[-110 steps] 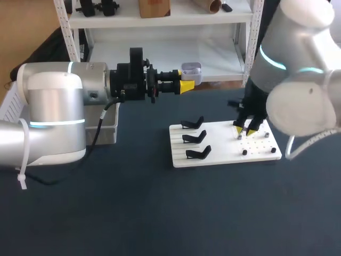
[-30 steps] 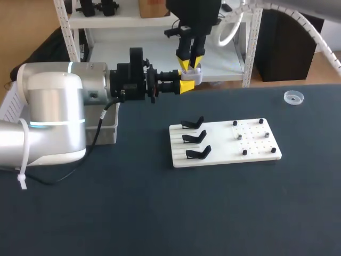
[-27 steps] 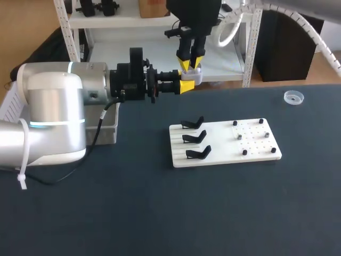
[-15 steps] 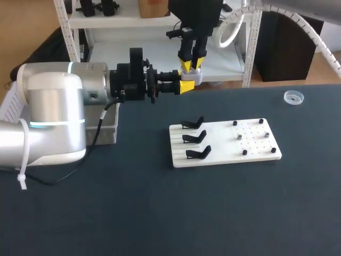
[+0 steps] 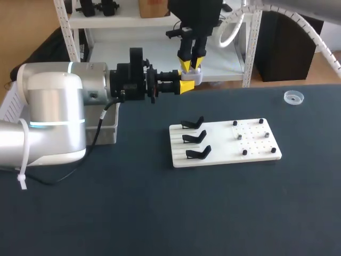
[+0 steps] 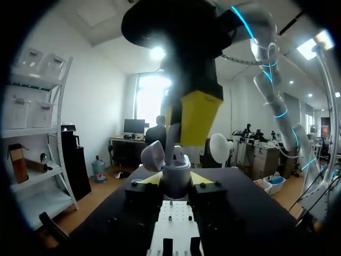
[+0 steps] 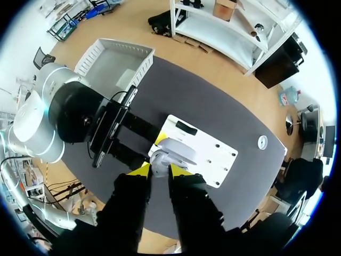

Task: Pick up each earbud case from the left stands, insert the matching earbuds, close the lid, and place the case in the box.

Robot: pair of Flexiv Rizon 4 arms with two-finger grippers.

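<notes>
— White case point(image 5: 194, 76), head view: where was it?
— Held up over the far side of the table point(image 5: 160, 213), clamped in my left gripper point(image 5: 187, 85). My right gripper point(image 5: 191, 64) hung just above it, tips a narrow gap apart, something held between them. All three stands point(image 5: 194, 138) on the board point(image 5: 224, 156) were bare. A few small dark pieces point(image 5: 244, 152) sat on the board's right part, maybe earbuds.
— Left wrist?
— Case between my yellow tips, both touching it. The lid point(image 6: 152, 156) was swung open, with one of the right gripper's fingers point(image 6: 198, 114) directly over the opening.
— Right wrist?
— Looked straight down on the case, just ahead of my tips. Box point(image 7: 114, 61) was well apart, beside the left arm; contents unclear.
— Progress?
— My guess: mid-insertion on this case. Lid not closed, case not boxed. Couldn't tell whether the other cases were done.
</notes>
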